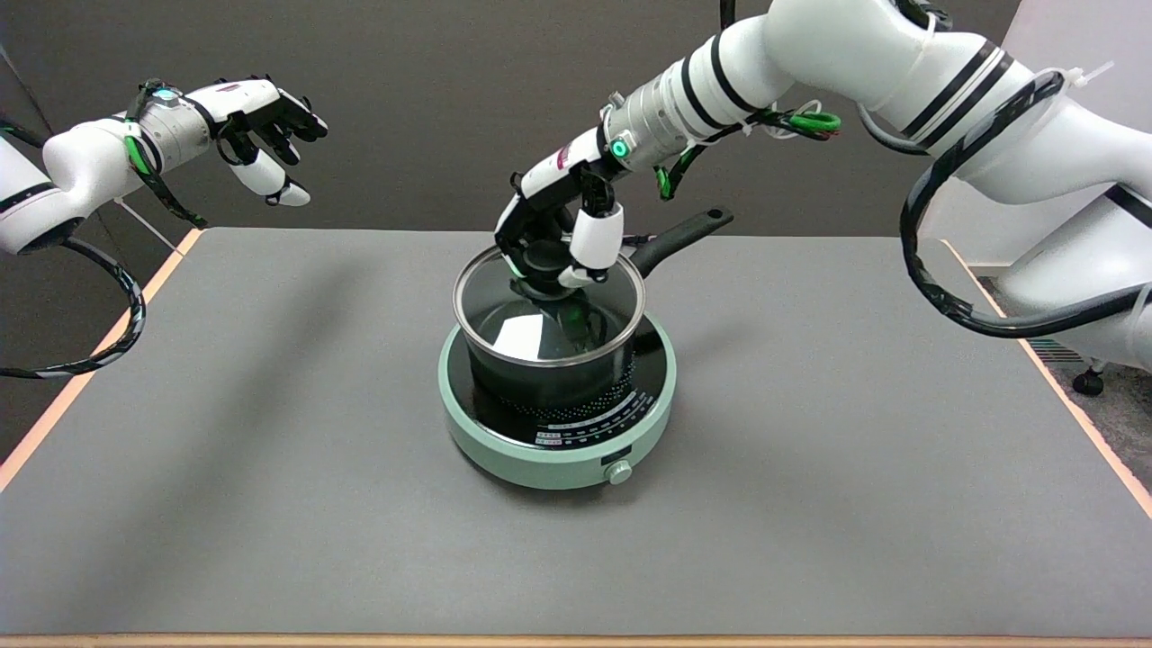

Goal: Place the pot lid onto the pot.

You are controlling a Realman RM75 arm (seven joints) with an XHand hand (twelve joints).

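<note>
Glass lid tilted over pot, near edge seemingly on rim. Robot hand grips knob. Left: level, seat, let go.

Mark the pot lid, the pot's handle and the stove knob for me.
pot lid (526,335), head view, on the glass near its front rim.
pot handle (684,234), head view, mid-length of the black handle.
stove knob (619,472), head view, on the knob's round face.
</note>
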